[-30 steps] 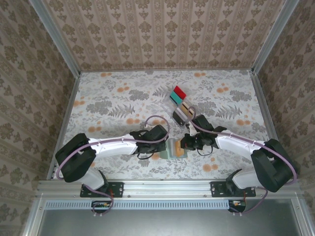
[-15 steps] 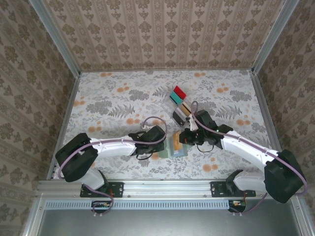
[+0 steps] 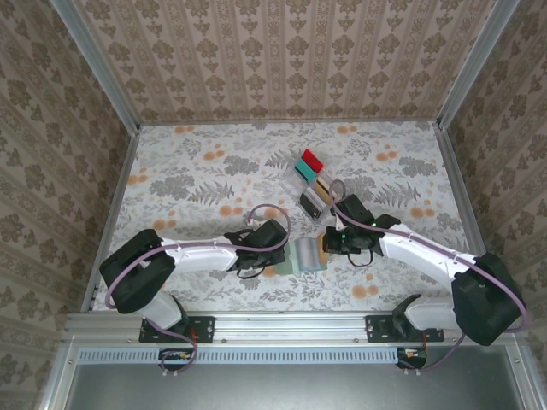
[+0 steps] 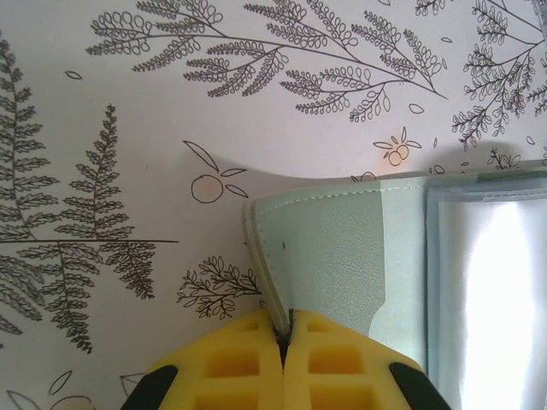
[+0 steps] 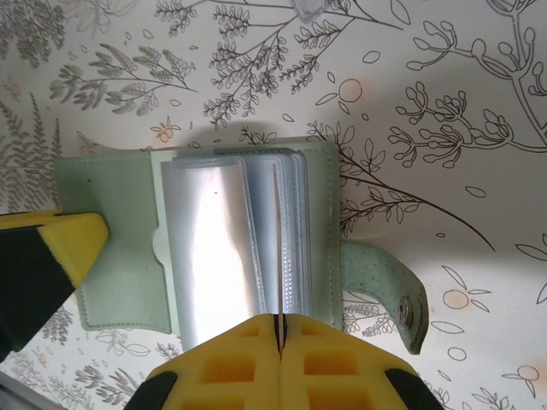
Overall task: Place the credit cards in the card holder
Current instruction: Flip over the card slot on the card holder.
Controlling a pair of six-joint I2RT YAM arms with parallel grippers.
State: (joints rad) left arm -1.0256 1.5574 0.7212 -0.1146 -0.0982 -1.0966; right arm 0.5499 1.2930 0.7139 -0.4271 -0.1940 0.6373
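Floral-print tabletop, grey-green bifold card holder open.
Left hand clamps its flap; right hand pinches a thin tan card in its sleeves.

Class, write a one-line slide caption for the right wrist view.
Right tool pinches a thin card edge-on inside the open card holder.

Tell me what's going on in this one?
Both arms are working on the card holder, which lies open in front of them. The left tool is shut on the edge of its cover, holding it down. The right tool is shut on a thin orange card, held edge-on among the clear sleeves. Other cards sit in the clear tray farther back.
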